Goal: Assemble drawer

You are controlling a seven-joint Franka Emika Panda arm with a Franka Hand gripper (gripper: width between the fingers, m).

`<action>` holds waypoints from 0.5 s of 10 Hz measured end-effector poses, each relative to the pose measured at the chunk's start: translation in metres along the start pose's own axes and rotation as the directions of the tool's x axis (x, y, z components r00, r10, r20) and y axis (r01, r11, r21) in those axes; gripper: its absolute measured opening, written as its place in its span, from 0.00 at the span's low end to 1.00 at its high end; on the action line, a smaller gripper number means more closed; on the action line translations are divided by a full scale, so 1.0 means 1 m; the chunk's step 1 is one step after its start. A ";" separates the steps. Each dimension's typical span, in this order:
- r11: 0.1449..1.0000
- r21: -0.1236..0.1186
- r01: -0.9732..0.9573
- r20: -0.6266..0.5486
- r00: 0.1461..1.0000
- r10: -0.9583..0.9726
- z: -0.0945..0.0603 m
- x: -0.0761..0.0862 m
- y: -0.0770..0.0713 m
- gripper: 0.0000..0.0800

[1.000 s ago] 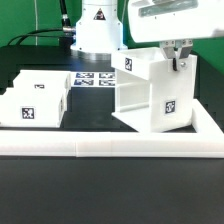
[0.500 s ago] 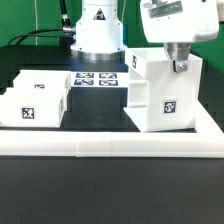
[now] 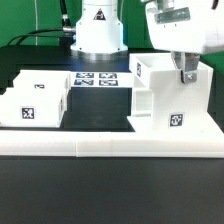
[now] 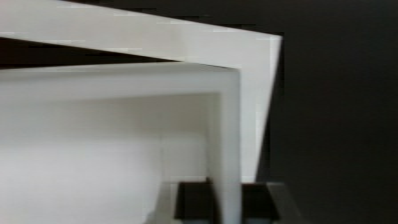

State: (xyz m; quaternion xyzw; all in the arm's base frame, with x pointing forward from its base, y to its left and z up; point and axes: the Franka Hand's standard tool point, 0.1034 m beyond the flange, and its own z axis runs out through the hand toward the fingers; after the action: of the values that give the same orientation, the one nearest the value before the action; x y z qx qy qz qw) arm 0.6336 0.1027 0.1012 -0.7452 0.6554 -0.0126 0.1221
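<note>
Even, bright light falls from above in the exterior view: the casing [image 3: 175, 100] glows almost blown out along its top rim, while its open inner side sits in soft grey shade. The low white wall [image 3: 110, 148] is just as bright, its edges soft. The black surface [image 3: 110, 190] swallows any shadow and shows no glare. Detail is coarse and the tags look slightly fuzzy. The wrist view is dimmer and heavily blurred at close range: there the casing [image 4: 125, 130] is only smooth grey gradients, the claw [image 4: 228, 205] a dark smear, the background flat black
</note>
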 end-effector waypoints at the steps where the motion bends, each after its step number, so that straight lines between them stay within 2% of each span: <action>1: 1.000 -0.006 -0.025 0.005 1.000 0.025 0.002 0.002 -0.011 0.06; 3: 0.997 -0.056 -0.045 0.020 0.999 0.046 0.002 0.003 -0.014 0.06; 4: 0.997 -0.058 -0.041 0.020 0.999 0.042 0.002 0.002 -0.012 0.06; 5: 0.998 -0.059 -0.037 0.020 0.999 0.038 0.003 0.002 -0.012 0.11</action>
State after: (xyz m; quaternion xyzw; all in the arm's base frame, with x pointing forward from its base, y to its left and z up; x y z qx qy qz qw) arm 0.6460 0.1022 0.1007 -0.7361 0.6680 0.0165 0.1074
